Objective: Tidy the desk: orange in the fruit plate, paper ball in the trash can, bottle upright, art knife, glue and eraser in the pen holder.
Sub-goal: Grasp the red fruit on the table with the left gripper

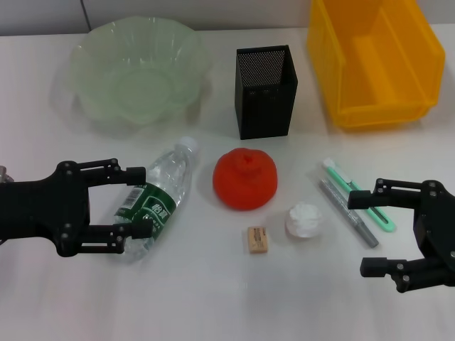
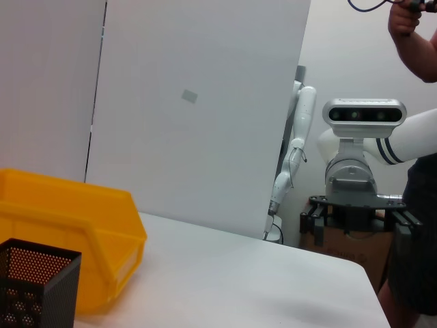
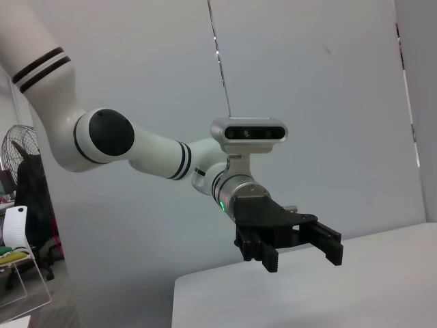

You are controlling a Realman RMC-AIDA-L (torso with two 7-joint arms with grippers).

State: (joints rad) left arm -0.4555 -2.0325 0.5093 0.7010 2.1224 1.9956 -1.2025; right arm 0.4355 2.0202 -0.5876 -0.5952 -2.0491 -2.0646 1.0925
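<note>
A clear bottle (image 1: pixel 169 176) with a green label lies on its side at the left front. My left gripper (image 1: pixel 144 201) is open, both fingers well above the bottle. It also shows open in the right wrist view (image 3: pixel 300 249). My right gripper (image 1: pixel 357 234) is open and empty at the right front, beside the green art knife (image 1: pixel 361 201) and the grey glue stick (image 1: pixel 347 212). The orange (image 1: pixel 245 179) sits mid-table, with the white paper ball (image 1: pixel 304 220) and the eraser (image 1: pixel 257 239) in front of it.
The green fruit plate (image 1: pixel 135 74) stands back left, the black mesh pen holder (image 1: pixel 265 91) back centre and the yellow trash bin (image 1: pixel 373 60) back right. The left wrist view shows the bin (image 2: pixel 75 229), the holder (image 2: pixel 34 287) and a person (image 2: pixel 416 171) beyond the table.
</note>
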